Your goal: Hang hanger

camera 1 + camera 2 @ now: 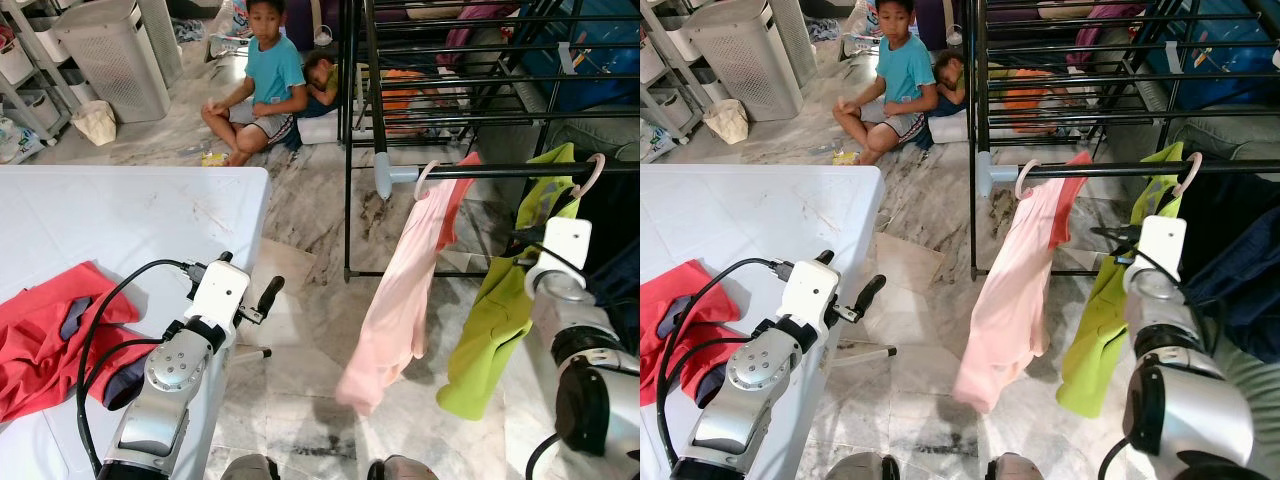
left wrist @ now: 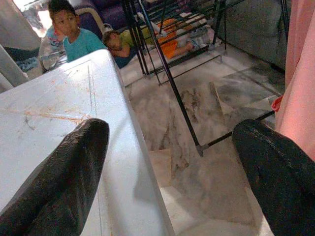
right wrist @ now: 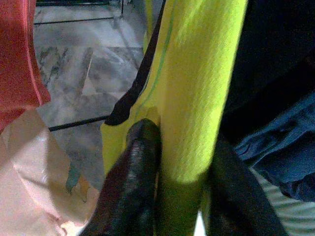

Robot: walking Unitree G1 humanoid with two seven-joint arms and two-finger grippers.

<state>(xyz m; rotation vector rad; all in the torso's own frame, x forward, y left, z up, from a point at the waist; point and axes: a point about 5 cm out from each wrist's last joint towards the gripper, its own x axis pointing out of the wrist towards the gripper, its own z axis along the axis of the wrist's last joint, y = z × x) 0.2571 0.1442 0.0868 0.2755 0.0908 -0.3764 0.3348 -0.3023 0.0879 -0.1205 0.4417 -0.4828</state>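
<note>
While the right gripper (image 3: pixel 172 162) pinches the green shirt (image 1: pixel 500 300) at right, its hanger (image 1: pixel 590 175) could slip off the rail (image 1: pixel 500 171) — left gripper (image 2: pixel 172 167) idle, jaws released.

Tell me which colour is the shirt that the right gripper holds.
Lime green shirt, shown best in the right wrist view, pinched in the right gripper.

Left gripper (image 2: pixel 170 169): the two black fingers (image 2: pixel 59 177) stand wide apart, nothing between them. One finger lies over the white table (image 2: pixel 64 108), whose top is scuffed and stained. Beyond the table edge, marble floor (image 2: pixel 197 162) and the black legs of a drying rack (image 2: pixel 167 73). Pink garment (image 2: pixel 298 83) hangs beside the other finger. Two people (image 2: pixel 74 34) rest on the floor behind the table.
</note>
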